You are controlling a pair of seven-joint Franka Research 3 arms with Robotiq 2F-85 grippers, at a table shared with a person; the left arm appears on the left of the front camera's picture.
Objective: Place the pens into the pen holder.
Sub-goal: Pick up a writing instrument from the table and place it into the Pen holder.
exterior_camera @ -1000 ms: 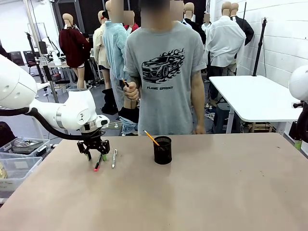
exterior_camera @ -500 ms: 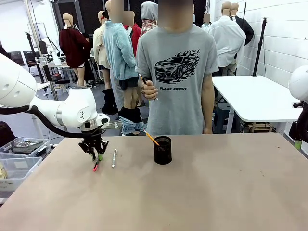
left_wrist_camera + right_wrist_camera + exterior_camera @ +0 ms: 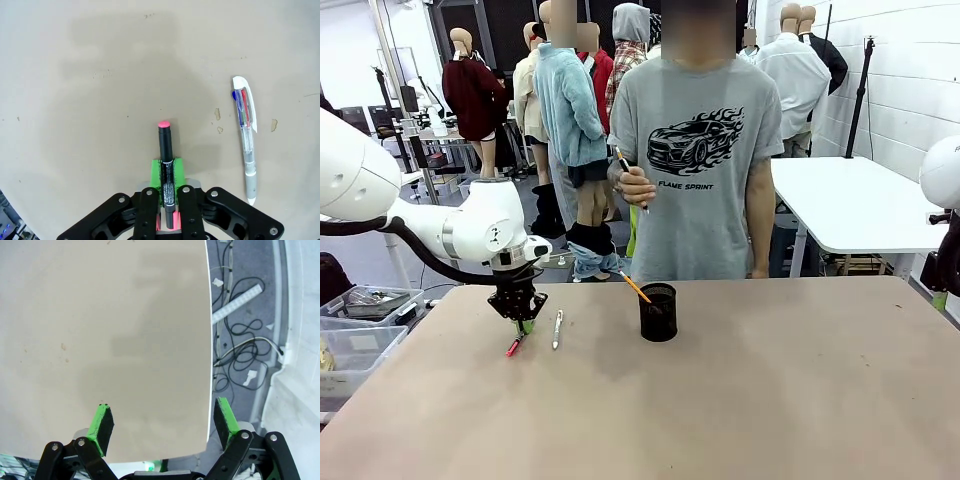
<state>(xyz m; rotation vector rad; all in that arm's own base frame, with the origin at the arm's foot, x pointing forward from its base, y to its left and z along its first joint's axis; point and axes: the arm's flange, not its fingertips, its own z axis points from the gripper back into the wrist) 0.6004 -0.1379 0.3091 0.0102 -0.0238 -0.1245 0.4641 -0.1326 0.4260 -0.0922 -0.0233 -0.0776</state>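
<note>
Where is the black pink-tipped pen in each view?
Front view: black pen at left, clamped in left tool.
Left wrist view: bottom centre, between green pads.
Right wrist view: not visible.
Shared landmark: white pen beside it.

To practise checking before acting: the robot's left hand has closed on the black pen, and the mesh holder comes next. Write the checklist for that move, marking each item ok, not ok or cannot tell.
1. black pen clamped between the pads of the left hand: ok.
2. Pen's pink tip clear of the table: cannot tell.
3. white pen lying apart from the grip: ok.
4. pen holder upright, orange pencil leaning out of it: ok.
5. right hand open and empty: ok.
6. person's hand up at the chest, away from the holder: ok.
</note>
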